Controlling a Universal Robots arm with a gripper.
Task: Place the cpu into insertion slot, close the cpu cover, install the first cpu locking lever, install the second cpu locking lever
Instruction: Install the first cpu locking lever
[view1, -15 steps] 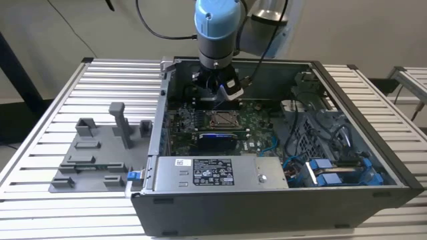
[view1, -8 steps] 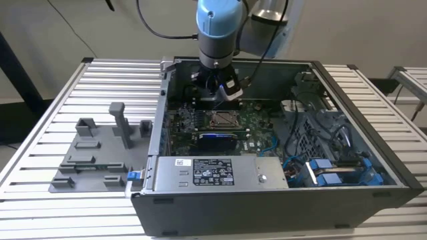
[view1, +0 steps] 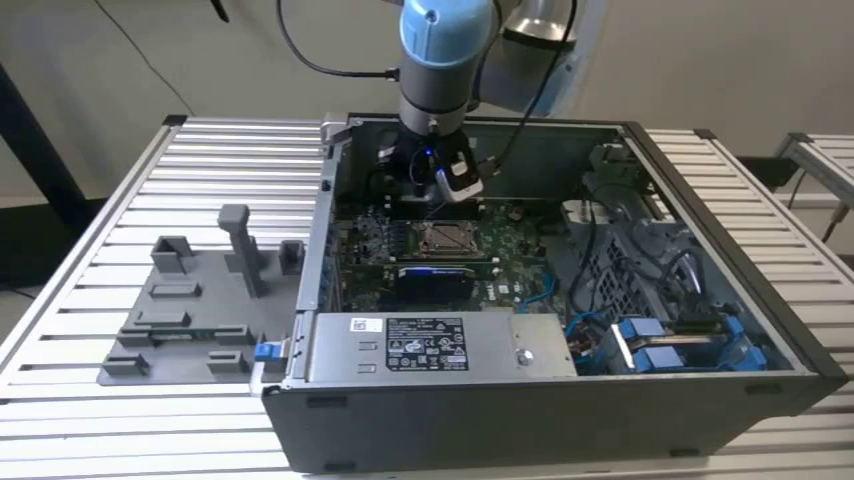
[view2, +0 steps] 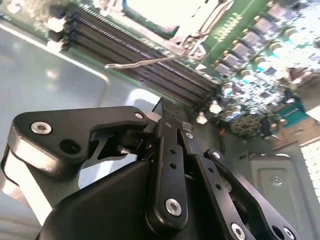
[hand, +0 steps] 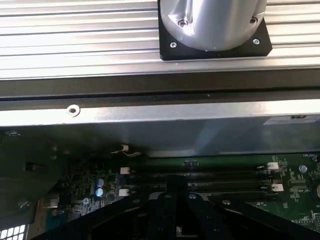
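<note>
Black linkage arms of the gripper (view2: 164, 111) filled the foreground in the second wrist view. Its fingertips (view2: 161, 106) were pressed together in one narrow point, with nothing visible between them. That point hung over the bare metal floor of the case, beside the long black memory slots (view2: 125, 50); whether it touched anything could not be told.

Across those slots lay a thin silver locking lever (view2: 150, 61), running out from the corner of the socket and apart from the gripper. Beyond it, the cpu (view2: 145, 7) showed its pale metal top, seated in the socket with the cpu cover (view2: 195, 22) seemingly lying flat around it.

In the exterior view, the gripper (view1: 454, 185) hung inside the open computer case (view1: 561, 400), just behind the insertion slot (view1: 423, 240) on the green motherboard (view1: 514, 270). A labelled power supply (view1: 427, 345) sat at the case's near side, with blue connectors (view1: 654, 345) toward the exterior view's right. The case stood on a slatted aluminium table (view1: 120, 200), beside a grey fixture tray (view1: 174, 320) on the exterior view's left.

In the first wrist view, the arm's silver flange (hand: 215, 20) stood over the slats, and the gripper (hand: 176, 187) pointed at the memory slots.
</note>
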